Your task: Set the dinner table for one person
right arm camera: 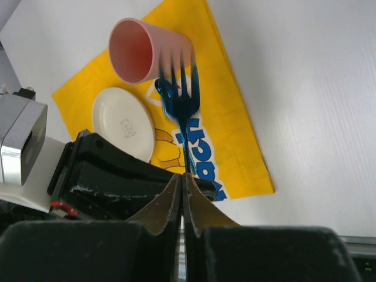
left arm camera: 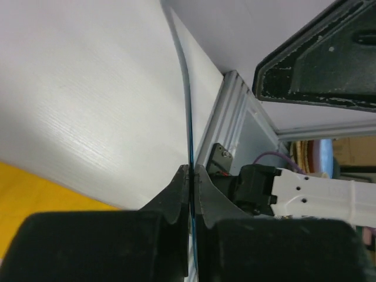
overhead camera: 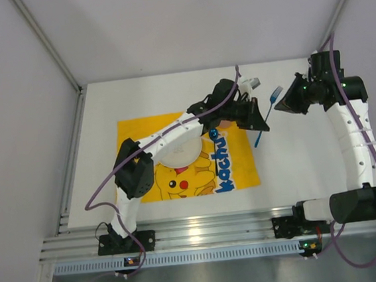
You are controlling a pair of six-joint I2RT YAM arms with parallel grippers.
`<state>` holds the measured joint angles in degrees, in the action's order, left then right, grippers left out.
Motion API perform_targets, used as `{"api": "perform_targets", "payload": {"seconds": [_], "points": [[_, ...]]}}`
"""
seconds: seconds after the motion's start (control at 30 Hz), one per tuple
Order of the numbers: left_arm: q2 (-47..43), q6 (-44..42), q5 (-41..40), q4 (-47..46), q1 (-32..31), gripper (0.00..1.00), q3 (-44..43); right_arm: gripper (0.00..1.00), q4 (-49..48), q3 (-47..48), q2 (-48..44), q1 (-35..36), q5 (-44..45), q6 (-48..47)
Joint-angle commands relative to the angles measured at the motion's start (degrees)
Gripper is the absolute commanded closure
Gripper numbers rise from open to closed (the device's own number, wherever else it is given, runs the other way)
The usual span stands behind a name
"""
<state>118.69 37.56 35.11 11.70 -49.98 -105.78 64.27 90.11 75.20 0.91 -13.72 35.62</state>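
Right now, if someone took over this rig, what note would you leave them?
Left gripper: shut on the blue plastic fork, lifted near the right edge of the yellow Pikachu-print cloth mat.
Right gripper: shut, apparently empty, tip close to the fork.
Round white plate and pink plastic cup: on the mat, on the white dinner table.
Done: mat, plate, cup laid. Left: set the fork beside the plate.

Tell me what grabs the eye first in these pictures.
A blue fork hangs in the air just past the right edge of a bright yellow Pikachu mat, pinched by both the left tool and the right tool. The mat lies left of centre on the white dinner table and carries a white plate and a pink cup.
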Motion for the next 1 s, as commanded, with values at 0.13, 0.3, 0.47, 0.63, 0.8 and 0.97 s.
{"api": "perform_targets", "payload": {"seconds": [0.13, 0.3, 0.47, 0.63, 0.8, 0.97], "points": [[-2.76, -0.03, 0.13, -0.72, -0.12, 1.00, -2.16, 1.00, -1.16, 1.12, -0.49, 0.76, -1.66, -0.20], [-8.64, -0.12, 0.40, -1.15, 0.23, 1.00, 2.58, 0.54, -1.60, 4.11, -0.58, 0.76, -1.93, -1.25], [-19.69, 0.84, 0.57, -3.08, 2.60, 1.00, 11.45, 0.35, -4.23, 7.19, -2.77, 0.68, -1.23, -2.13], [-31.04, 2.70, 3.21, -4.09, 8.48, 1.00, 20.68, 0.35, -4.24, 4.65, -4.09, 0.76, -1.58, -2.74], [-38.26, -1.25, 0.13, 4.19, 18.21, 1.00, 29.46, 0.37, -5.03, 0.34, -5.76, 0.76, -3.07, -2.04], [-44.25, -7.23, -4.79, 13.49, 27.81, 1.00, 36.25, 0.37, -4.86, -1.68, -6.56, 1.11, -3.95, -1.95]]}}
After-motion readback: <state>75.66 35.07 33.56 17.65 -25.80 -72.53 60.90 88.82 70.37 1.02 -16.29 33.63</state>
